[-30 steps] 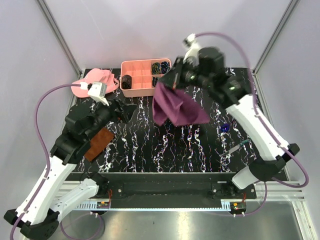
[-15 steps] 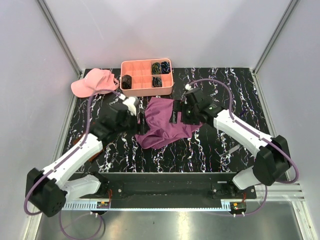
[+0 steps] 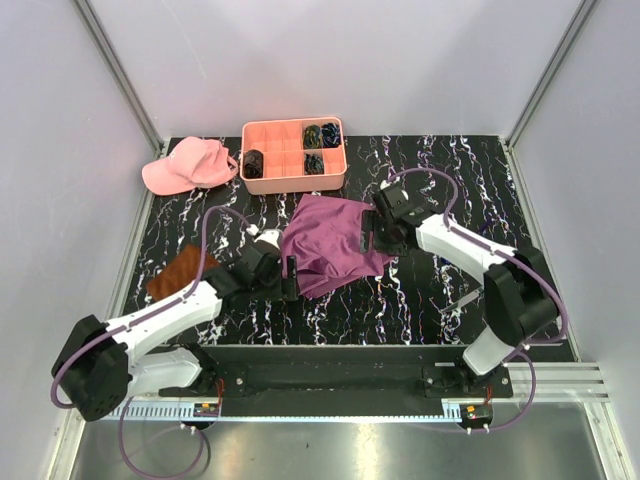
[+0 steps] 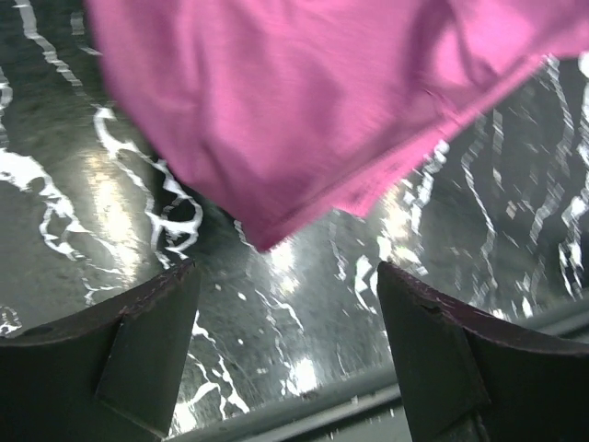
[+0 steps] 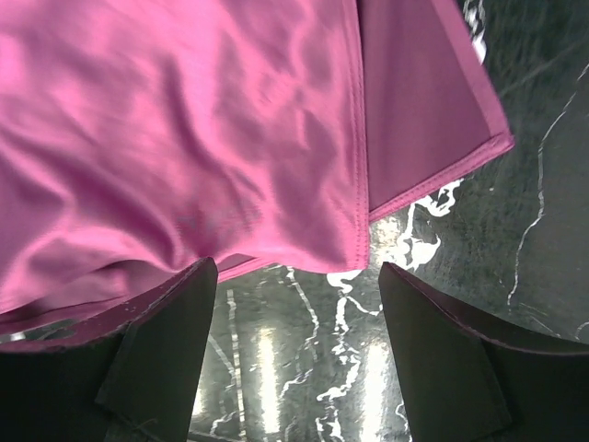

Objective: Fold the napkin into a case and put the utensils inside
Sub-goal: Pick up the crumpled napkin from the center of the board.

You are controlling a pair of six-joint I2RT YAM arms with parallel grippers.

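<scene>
One napkin (image 3: 330,245), magenta-purple with a slight sheen, lies rumpled and partly doubled over near the middle of the table (image 3: 420,300), a black slab veined with white. Two arms meet it. The left gripper (image 3: 290,278) sits at its near-left edge and the right gripper (image 3: 368,238) at its right edge, both with jaws spread wide and nothing between them.

One slim pale utensil (image 3: 465,296) shows on the right side of the table, beside the right arm and well apart from the napkin; it is too small to tell which piece.

One rust-brown cloth (image 3: 180,275) lies flat at the left edge. At the far side are one pink cap (image 3: 190,165) and one salmon tray (image 3: 295,180), with dark coiled bundles (image 3: 322,132) in some of its compartments. Pale lilac walls and bare metal posts close in the space.

The left wrist camera shows a corner of the cloth pointing into the gap ahead of the left gripper (image 4: 285,272), lying on the marble. The right wrist camera shows what the overhead view does not: a stitched hem and one layer folded over another, just ahead of the right gripper (image 5: 296,269).
</scene>
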